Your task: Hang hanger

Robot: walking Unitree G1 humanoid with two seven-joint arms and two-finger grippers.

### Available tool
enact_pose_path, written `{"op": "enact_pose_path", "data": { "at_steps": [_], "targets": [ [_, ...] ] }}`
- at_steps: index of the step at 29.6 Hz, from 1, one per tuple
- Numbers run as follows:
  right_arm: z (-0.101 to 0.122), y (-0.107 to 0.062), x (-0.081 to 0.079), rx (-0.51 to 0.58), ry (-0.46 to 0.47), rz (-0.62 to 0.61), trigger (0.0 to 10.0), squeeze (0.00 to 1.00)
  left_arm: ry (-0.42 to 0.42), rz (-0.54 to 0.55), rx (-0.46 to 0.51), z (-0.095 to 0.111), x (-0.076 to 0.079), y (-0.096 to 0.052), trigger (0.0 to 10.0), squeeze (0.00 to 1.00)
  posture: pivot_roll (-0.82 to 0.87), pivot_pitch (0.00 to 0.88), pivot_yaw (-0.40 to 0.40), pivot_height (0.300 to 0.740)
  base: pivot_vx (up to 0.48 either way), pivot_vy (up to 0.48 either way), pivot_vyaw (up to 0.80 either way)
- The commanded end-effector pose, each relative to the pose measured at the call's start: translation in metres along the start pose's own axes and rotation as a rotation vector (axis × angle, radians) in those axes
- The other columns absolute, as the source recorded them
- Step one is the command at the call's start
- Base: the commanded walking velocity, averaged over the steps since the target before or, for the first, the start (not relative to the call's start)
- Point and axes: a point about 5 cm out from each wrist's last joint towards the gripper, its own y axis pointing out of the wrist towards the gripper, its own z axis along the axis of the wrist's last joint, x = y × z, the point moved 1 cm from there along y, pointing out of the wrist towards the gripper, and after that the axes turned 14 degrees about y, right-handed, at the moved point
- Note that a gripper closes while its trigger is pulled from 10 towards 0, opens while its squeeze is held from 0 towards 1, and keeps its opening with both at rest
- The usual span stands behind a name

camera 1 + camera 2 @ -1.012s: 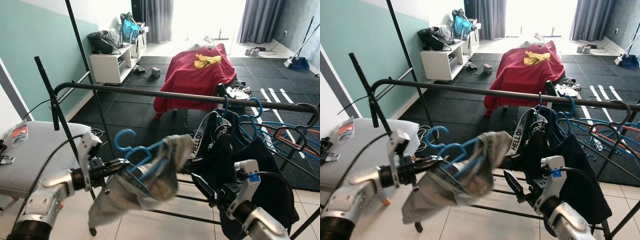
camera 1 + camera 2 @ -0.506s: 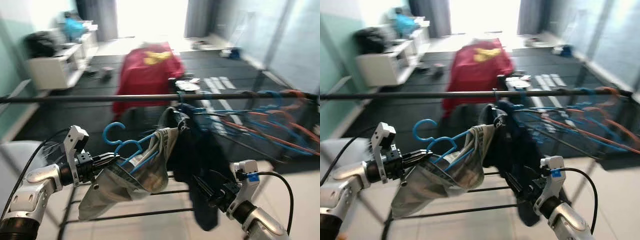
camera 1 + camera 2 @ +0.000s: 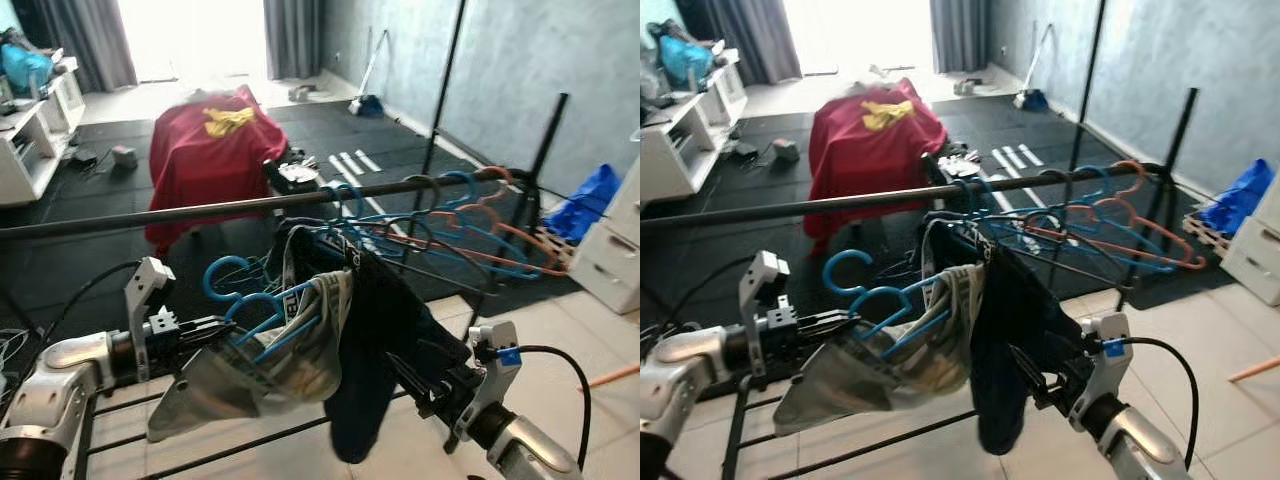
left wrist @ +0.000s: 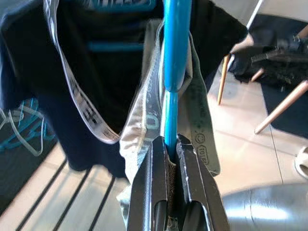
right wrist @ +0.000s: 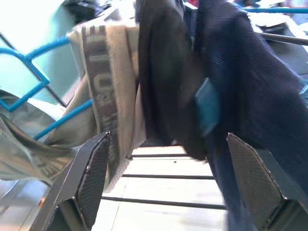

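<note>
My left gripper (image 3: pixel 212 329) is shut on a blue plastic hanger (image 3: pixel 262 312) with a grey garment (image 3: pixel 265 365) draped over it, held out below the black clothes rail (image 3: pixel 200 211). In the left wrist view the fingers (image 4: pixel 151 192) pinch the blue hanger (image 4: pixel 172 72) between them. The hanger's hook (image 3: pixel 222 272) points up, a little under the rail. My right gripper (image 3: pixel 418 385) is open, low at the right, close to a dark garment (image 3: pixel 375 340) hanging from the rail. The right wrist view shows its spread fingers (image 5: pixel 91 178) facing that dark cloth (image 5: pixel 168 77).
Several blue and orange empty hangers (image 3: pixel 450 215) crowd the rail's right half. A red-covered piece of furniture (image 3: pixel 205 150) stands behind the rack. Two black upright poles (image 3: pixel 445 80) rise at the right, with a white drawer unit (image 3: pixel 615 250) and blue bag (image 3: pixel 590 195) beyond.
The camera has swung to the right, so the rail's right end and the grey wall now show. My left gripper still holds the hanger at about the same height.
</note>
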Motion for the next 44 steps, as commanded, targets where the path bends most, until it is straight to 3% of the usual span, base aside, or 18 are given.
{"op": "enact_pose_path", "data": {
  "at_steps": [1,7,16,28,34,36,38,40,42,44],
  "targets": [
    [0.003,-0.001,-0.003,-0.006,-0.01,0.026,10.0,0.0,0.031,-0.035,-0.047,0.003,-0.001,-0.009,10.0,0.0,-0.12,0.0,0.003,0.74,-0.24,0.0,0.0],
    [0.02,-0.006,-0.006,0.001,-0.049,0.067,10.0,0.0,0.054,-0.105,-0.077,0.006,0.004,-0.015,10.0,0.0,-0.12,0.0,0.003,0.74,-0.337,0.0,0.0],
    [0.04,-0.01,-0.02,0.001,-0.097,0.163,10.0,0.0,0.057,-0.218,-0.069,0.009,0.022,-0.004,10.0,0.0,-0.12,0.0,0.004,0.74,-0.382,0.0,0.0],
    [0.048,-0.012,-0.028,-0.008,-0.116,0.215,10.0,0.0,0.06,-0.261,-0.068,0.008,0.03,0.002,10.0,0.0,-0.11,0.0,-0.003,0.74,-0.383,0.0,0.0],
    [0.068,-0.022,-0.033,-0.01,-0.139,0.295,10.0,0.0,0.102,-0.374,-0.061,0.015,0.041,0.014,10.0,0.0,-0.1,0.0,-0.01,0.74,-0.381,0.0,0.0],
    [0.071,-0.025,-0.034,-0.032,-0.149,0.322,10.0,0.0,0.118,-0.41,-0.049,0.019,0.045,0.019,10.0,0.0,-0.1,0.0,-0.013,0.74,-0.255,0.0,0.0],
    [0.069,-0.032,-0.039,-0.16,-0.196,0.409,10.0,0.0,0.187,-0.52,-0.025,0.031,0.056,0.033,10.0,0.0,-0.1,0.0,-0.019,0.74,0.0,0.0,0.0],
    [0.069,-0.032,-0.039,-0.16,-0.196,0.409,10.0,0.0,0.187,-0.52,-0.025,0.031,0.056,0.033,10.0,0.0,-0.1,0.0,-0.019,0.74,0.0,0.0,0.0],
    [0.074,-0.037,-0.047,-0.29,-0.23,0.528,10.0,0.0,0.281,-0.632,-0.013,0.043,0.064,0.045,10.0,0.0,-0.11,0.0,-0.016,0.74,0.0,0.0,0.0],
    [0.078,-0.038,-0.051,-0.325,-0.241,0.569,10.0,0.0,0.314,-0.669,-0.011,0.047,0.066,0.048,10.0,0.0,-0.11,0.0,-0.016,0.74,0.0,0.0,0.0]
  ]
}}
